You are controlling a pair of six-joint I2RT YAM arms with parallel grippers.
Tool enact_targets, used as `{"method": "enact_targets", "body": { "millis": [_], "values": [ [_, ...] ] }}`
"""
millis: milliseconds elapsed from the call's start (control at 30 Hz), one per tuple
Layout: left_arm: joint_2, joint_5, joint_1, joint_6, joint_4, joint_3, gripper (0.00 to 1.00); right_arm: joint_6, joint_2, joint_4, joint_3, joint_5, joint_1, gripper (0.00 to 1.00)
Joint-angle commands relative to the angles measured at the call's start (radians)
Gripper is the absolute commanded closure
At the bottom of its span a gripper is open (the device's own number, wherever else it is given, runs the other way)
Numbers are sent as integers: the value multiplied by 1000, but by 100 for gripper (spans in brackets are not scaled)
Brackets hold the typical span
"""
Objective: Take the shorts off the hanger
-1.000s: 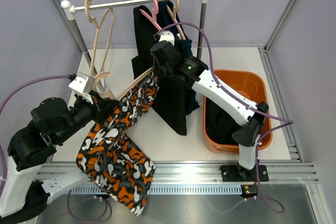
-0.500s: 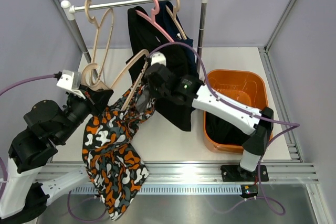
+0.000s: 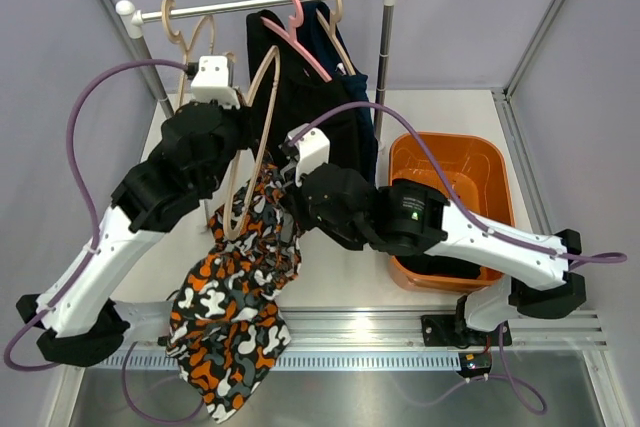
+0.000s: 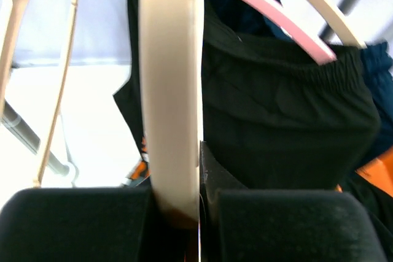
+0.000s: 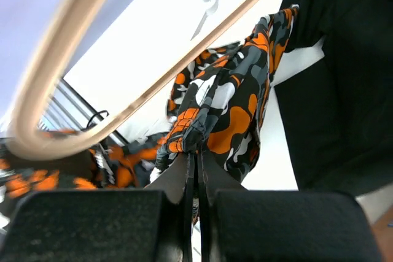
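- Left gripper (image 4: 184, 204) is clamped tight on the curved beige wooden hanger (image 4: 172, 90), holding it up near the metal rail (image 3: 250, 5), likely so the cloth can slide off.
- Right gripper (image 5: 195, 154) is pinched shut on a fold of the orange, black, grey and white blotched shorts (image 5: 227, 108), apparently to drag them free.
- These shorts sag limp, bunched and twisted, from the right gripper toward the near edge of the white table (image 3: 330, 282).

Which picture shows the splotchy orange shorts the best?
The top view: nearly all the patterned shorts show, drooping from the right gripper. The right wrist view shows only a bunched fold pinched by the right gripper; the left wrist view, barely an orange sliver.
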Motion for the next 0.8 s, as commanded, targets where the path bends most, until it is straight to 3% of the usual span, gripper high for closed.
{"method": "enact_targets", "body": {
  "millis": [0, 200, 300, 400, 500, 533, 633, 767],
  "values": [
    [53, -83, 46, 44, 40, 150, 100, -42, -21, -67, 43, 107, 45, 100],
    [248, 231, 255, -5, -132, 408, 100, -152, -111, -192, 242, 354, 52, 100],
    [343, 363, 326, 9, -189, 528, 100, -290, -134, -198, 412, 481, 52, 100],
    [406, 429, 367, 20, -210, 600, 100, -508, -133, -88, 547, 604, 52, 100],
    [437, 490, 412, 20, -201, 623, 100, -783, -171, 185, 568, 703, 51, 100],
    [443, 503, 424, 17, -195, 626, 100, -979, -185, 429, 543, 723, 52, 100],
    [480, 553, 467, 12, -180, 662, 100, -1268, -208, 783, 537, 741, 52, 100],
    [512, 582, 501, 23, -137, 691, 100, -1430, -203, 922, 610, 711, 52, 100]
  ]
}}
